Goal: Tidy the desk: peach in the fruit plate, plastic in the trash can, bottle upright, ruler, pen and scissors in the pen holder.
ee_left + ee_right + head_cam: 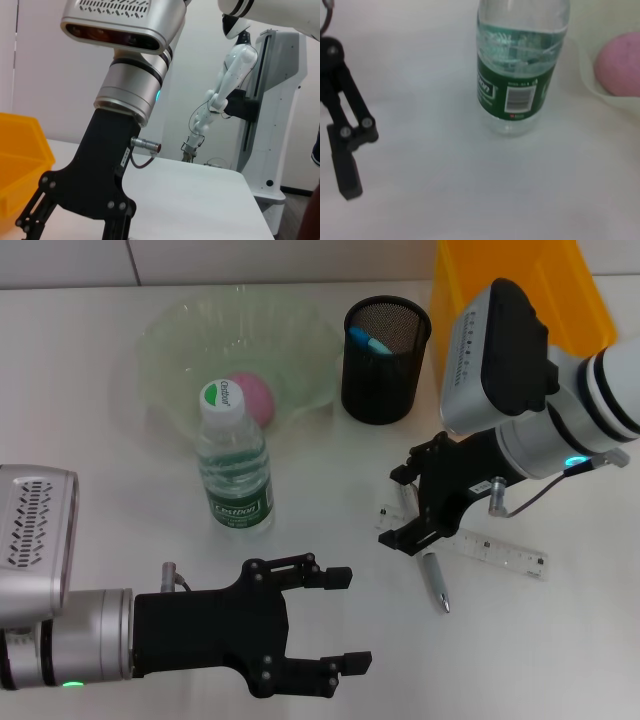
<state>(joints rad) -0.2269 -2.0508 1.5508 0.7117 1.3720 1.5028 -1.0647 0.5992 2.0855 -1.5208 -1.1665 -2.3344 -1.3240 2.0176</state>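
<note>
The clear ruler lies flat on the white desk, with a silver pen crossing it. My right gripper is open and hangs over the ruler's left end, its fingers on either side of that end. The water bottle stands upright, also in the right wrist view. The pink peach lies in the clear fruit plate. The black mesh pen holder holds a blue item. My left gripper is open and empty near the front edge. Scissors and plastic are out of view.
A yellow bin stands at the back right behind my right arm and also shows in the left wrist view. The left gripper's finger shows in the right wrist view, apart from the bottle.
</note>
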